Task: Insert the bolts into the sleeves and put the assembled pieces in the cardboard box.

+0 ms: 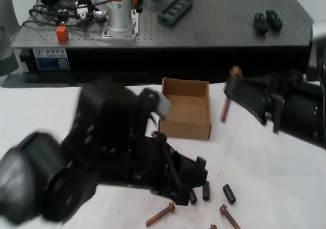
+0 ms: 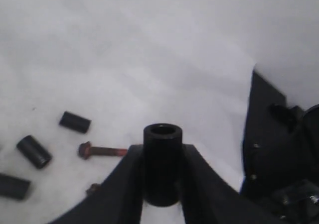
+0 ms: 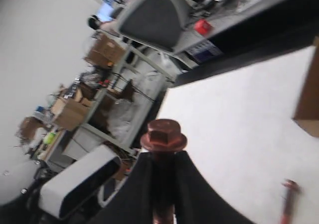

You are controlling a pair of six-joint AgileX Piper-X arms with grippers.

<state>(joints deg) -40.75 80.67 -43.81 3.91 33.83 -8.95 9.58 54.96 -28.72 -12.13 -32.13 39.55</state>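
The white counter point(image 1: 275, 178) lies up front, with a perforated metal slab point(image 1: 214, 20) carrying gear behind it and stacked cartons point(image 3: 70, 112) off in the room. The cardboard box point(image 1: 186, 130) sits open mid-counter. The left pincer point(image 2: 162, 157) is clamped on a black sleeve point(image 2: 162, 144), bore facing up. The right pincer point(image 3: 163, 171) grips a bolt point(image 3: 163, 137) by its shank, head up, beside the box's right wall. The left arm's bulk hides the counter left of the box. Loose sleeves point(image 1: 228, 194) and loose bolts point(image 1: 160, 215) lie toward the near edge, one bolt only half in sight.
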